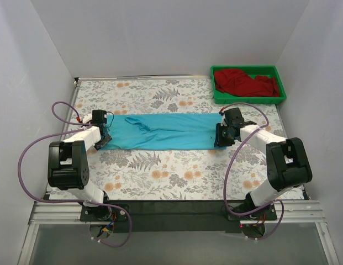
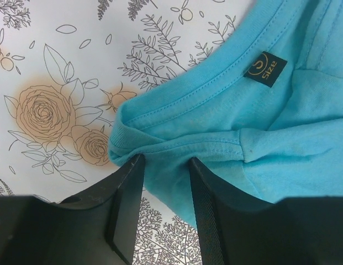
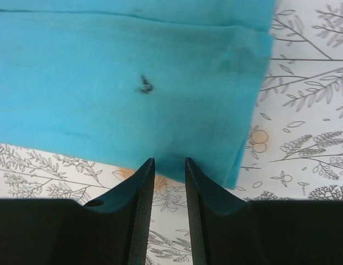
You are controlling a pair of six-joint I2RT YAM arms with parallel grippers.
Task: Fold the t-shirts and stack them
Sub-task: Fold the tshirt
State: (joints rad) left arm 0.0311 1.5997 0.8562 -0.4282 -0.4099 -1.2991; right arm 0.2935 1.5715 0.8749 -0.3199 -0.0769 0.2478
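Note:
The turquoise-blue t-shirt [image 1: 165,131] lies as a long flat strip across the middle of the table. My left gripper [image 1: 106,138] is at its collar end. In the left wrist view the collar [image 2: 215,83] with a black size label [image 2: 265,68] lies just ahead, and my left gripper [image 2: 165,163] is part shut with the cloth's edge between its fingers. My right gripper [image 1: 220,136] is at the other end; its fingers [image 3: 139,187] stand a little apart, part shut, tips at the shirt's [image 3: 132,83] near edge. The dark red t-shirt [image 1: 246,83] lies crumpled in the tray.
The green plastic tray [image 1: 248,100] sits at the table's back right corner. A floral cloth [image 1: 177,171] covers the table. White walls close in on three sides. A small dark mark [image 3: 144,84] shows on the blue cloth.

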